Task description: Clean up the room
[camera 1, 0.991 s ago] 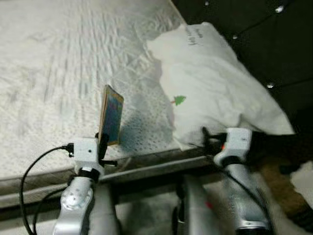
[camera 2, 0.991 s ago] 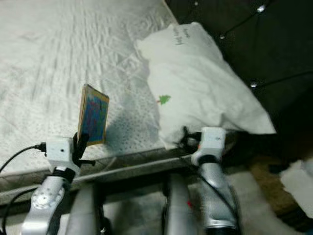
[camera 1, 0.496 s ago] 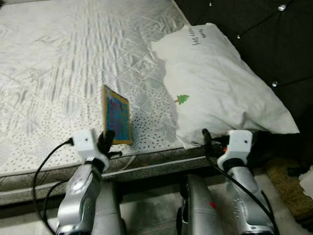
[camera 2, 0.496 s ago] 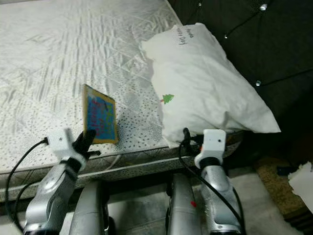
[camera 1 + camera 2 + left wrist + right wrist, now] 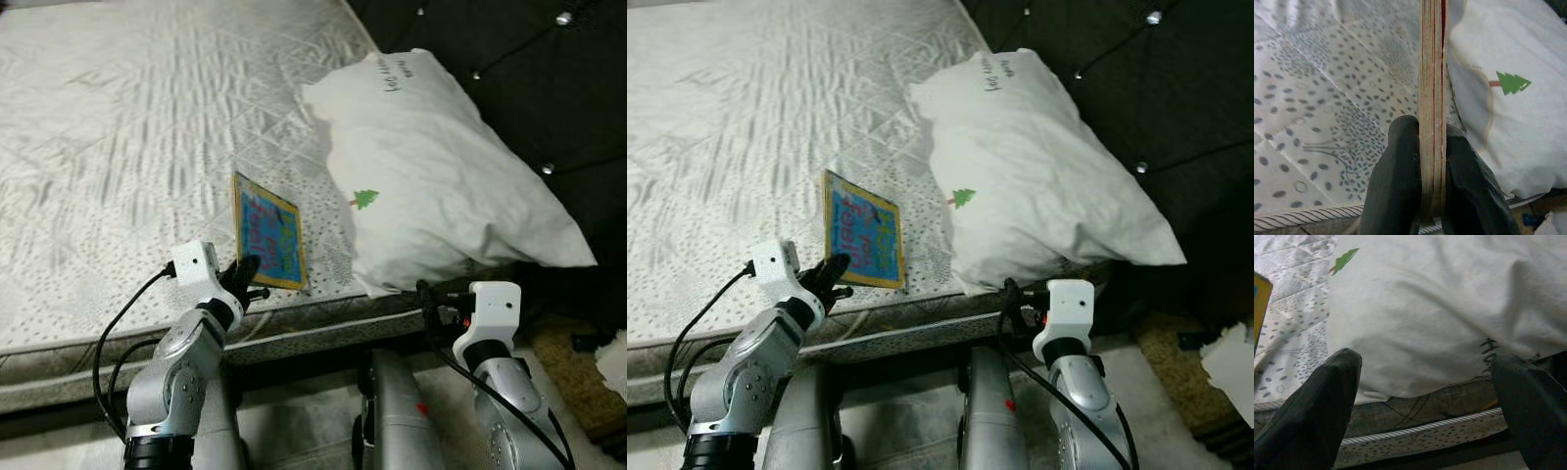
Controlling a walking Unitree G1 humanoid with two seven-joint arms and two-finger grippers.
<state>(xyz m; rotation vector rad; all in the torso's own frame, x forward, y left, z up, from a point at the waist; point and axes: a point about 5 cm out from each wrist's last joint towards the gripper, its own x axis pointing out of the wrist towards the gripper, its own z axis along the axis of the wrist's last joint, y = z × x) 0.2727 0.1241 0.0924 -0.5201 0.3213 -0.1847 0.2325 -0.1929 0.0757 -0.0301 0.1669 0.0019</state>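
The left gripper [image 5: 245, 277] pinched a thin, bright picture book [image 5: 268, 233] by its bottom edge, near the front edge of the mattress [image 5: 118, 127]. A moment before, the book stood straighter and farther left; now it leaned back with its blue cover showing. Just to its right lay the white pillow [image 5: 431, 186]. The right gripper [image 5: 1425, 396] stayed spread wide, low by the bed's front edge below the pillow.
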